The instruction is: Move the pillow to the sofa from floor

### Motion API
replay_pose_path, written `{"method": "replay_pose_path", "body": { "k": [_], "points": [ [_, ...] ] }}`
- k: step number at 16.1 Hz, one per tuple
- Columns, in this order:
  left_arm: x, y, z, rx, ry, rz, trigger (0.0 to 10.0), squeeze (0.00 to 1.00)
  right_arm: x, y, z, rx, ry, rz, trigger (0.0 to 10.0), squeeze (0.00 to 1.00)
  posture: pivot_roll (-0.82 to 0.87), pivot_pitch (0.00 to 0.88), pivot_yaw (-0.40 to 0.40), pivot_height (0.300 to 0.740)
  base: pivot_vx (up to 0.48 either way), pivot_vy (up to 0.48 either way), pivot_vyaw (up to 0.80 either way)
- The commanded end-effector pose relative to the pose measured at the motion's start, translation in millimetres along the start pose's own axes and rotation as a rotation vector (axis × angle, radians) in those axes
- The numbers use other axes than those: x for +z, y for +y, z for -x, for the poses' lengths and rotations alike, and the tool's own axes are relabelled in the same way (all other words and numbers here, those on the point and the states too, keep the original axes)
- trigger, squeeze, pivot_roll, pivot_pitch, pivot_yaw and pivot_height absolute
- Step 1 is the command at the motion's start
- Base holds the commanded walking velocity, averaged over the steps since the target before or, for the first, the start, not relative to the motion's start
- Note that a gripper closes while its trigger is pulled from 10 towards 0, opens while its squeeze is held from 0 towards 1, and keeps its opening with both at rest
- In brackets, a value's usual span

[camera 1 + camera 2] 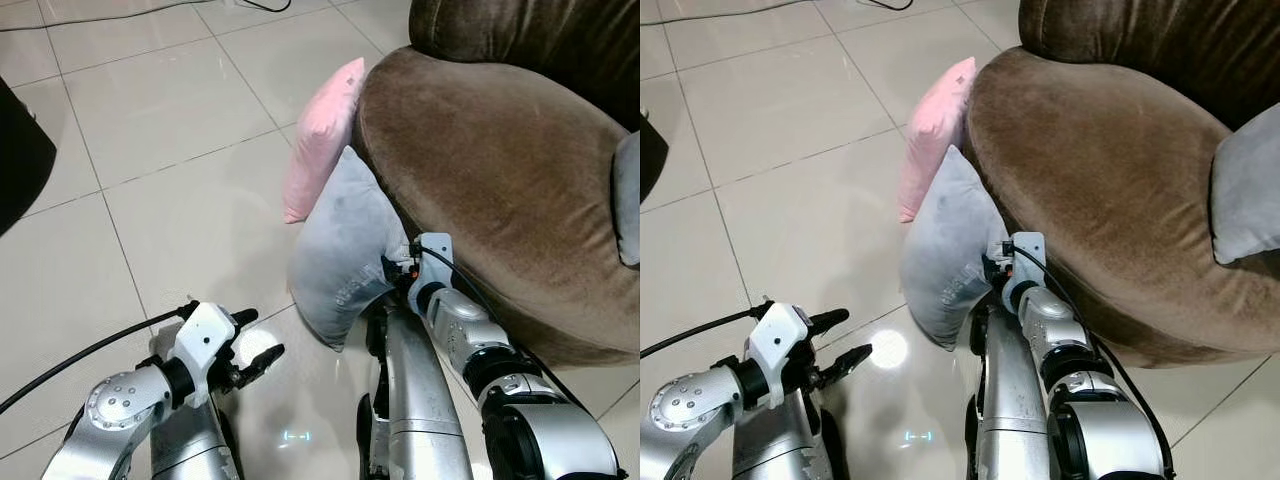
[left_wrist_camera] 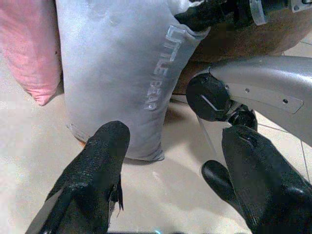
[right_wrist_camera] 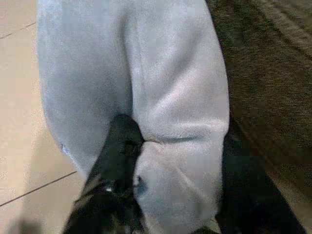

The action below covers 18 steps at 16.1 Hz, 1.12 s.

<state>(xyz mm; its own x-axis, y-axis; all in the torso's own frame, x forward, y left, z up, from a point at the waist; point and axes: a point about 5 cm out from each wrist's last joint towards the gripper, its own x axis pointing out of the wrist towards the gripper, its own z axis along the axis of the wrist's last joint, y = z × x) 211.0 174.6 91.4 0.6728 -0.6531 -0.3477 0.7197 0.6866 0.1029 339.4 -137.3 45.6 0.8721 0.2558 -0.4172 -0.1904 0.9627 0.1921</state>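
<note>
A grey pillow [image 1: 340,250] stands on edge on the tiled floor, leaning against the front of the brown sofa [image 1: 500,170]. My right gripper [image 1: 400,268] is shut on the pillow's sofa-side edge; the right wrist view has the fabric [image 3: 161,97] bunched between its two black fingers [image 3: 119,146]. A pink pillow [image 1: 320,135] leans on the sofa just behind the grey one. My left gripper [image 1: 262,345] hovers open low over the floor, left of the grey pillow and apart from it. In the left wrist view the grey pillow [image 2: 122,68] bears raised lettering.
Another grey cushion [image 1: 1245,190] lies on the sofa seat at the right. The sofa's backrest [image 1: 530,40] rises at the top right. A dark object [image 1: 18,150] sits at the left edge. Black cables [image 1: 80,355] trail from my left arm and across the far floor.
</note>
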Motion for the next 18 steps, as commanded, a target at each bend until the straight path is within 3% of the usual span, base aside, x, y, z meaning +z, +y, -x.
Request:
{"method": "replay_pose_path", "body": {
  "k": [1,6,11,13,15,18],
  "points": [
    [-4,-2.6,-0.7,-0.011,0.015,0.010,10.0,0.00,-9,2.3,0.6,0.013,0.037,-0.017,0.0,0.00,0.03,0.235,-0.085,0.470,0.000,0.000,0.00],
    [-4,0.5,-1.5,0.003,0.016,0.004,10.0,0.00,-10,9.1,-1.2,0.032,0.035,-0.024,0.0,0.00,0.04,0.199,-0.083,0.470,0.000,0.000,0.00],
    [-3,6.1,-1.3,0.094,-0.012,0.011,10.0,0.00,-18,15.1,1.0,0.050,0.017,-0.060,0.0,0.00,0.06,0.110,-0.092,0.470,0.000,0.000,0.00],
    [-4,10.7,3.0,0.159,-0.018,0.025,10.0,0.00,-21,16.2,3.8,0.065,-0.006,-0.069,0.0,0.00,0.06,0.084,-0.086,0.470,0.000,0.000,0.00],
    [4,24.8,12.1,0.323,-0.061,0.034,10.0,0.00,-19,17.3,13.1,0.078,-0.082,-0.130,0.0,0.00,0.08,0.029,-0.077,0.470,0.000,0.000,0.00],
    [30,40.4,14.1,0.481,-0.155,0.002,10.0,0.00,11,29.8,43.7,0.144,-0.264,-0.230,0.0,0.00,0.06,0.000,-0.040,0.470,0.000,0.000,0.00]
  ]
}}
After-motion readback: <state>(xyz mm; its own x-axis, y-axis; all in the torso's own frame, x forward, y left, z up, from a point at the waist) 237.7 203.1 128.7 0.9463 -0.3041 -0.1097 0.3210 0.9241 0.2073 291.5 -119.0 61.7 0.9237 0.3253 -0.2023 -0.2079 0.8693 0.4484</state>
